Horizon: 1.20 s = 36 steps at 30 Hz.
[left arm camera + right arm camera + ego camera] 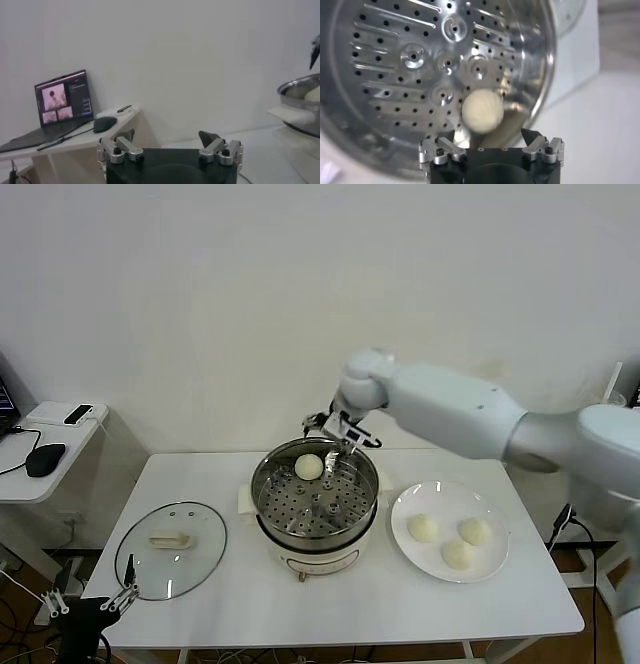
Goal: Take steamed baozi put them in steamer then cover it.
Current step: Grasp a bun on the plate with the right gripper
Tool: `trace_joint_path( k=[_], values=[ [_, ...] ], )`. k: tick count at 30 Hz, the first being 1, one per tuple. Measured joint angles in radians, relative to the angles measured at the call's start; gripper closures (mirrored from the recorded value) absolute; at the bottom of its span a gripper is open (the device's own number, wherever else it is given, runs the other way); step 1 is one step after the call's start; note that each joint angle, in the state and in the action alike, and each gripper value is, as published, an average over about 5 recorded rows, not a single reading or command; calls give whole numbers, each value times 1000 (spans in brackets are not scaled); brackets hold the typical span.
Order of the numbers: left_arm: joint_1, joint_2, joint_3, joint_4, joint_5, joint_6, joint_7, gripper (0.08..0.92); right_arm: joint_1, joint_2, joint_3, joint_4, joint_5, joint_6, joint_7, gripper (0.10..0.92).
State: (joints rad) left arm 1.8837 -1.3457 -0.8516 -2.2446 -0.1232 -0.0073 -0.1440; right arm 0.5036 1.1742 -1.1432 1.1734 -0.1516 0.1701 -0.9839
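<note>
The steamer [268,496] stands mid-table, its lid off. One baozi [309,467] lies on the perforated tray near the far wall. My right gripper [337,434] hovers just above the steamer's far rim, open. In the right wrist view that baozi [482,111] rests free on the steamer's tray [395,75], ahead of the open right gripper [488,137] and touching neither finger. Three more baozi [423,528] lie on a white plate [440,496] to the right. The glass cover [170,562] lies flat on the table to the left. My left gripper [90,599] is raised above the table's front left corner, open and empty.
A side table [60,446] at the far left carries a mouse [45,458] and a small device. The left wrist view shows the left gripper [167,136], a laptop [62,97], the mouse [104,123], and the steamer's edge [300,92].
</note>
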Motion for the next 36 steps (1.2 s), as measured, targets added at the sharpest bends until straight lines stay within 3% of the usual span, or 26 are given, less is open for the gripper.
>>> trace_joint_path(
  k=[9,19,27,36],
  values=[
    [-13,28,5,-11,-17,13,4,177,21,-268,55,199,125,-247,-59,203],
    [-28,57,7,-9,-31,21,5,177,-77,-541,125,361,164,-387,-77,203],
    [-22,61,-2,-20,-33,22,6,177,-229,-620,199,396,133,-441,-64,203],
    [-19,63,-21,-25,-39,32,6,177,-385,-603,261,351,83,-464,-48,203]
  ],
)
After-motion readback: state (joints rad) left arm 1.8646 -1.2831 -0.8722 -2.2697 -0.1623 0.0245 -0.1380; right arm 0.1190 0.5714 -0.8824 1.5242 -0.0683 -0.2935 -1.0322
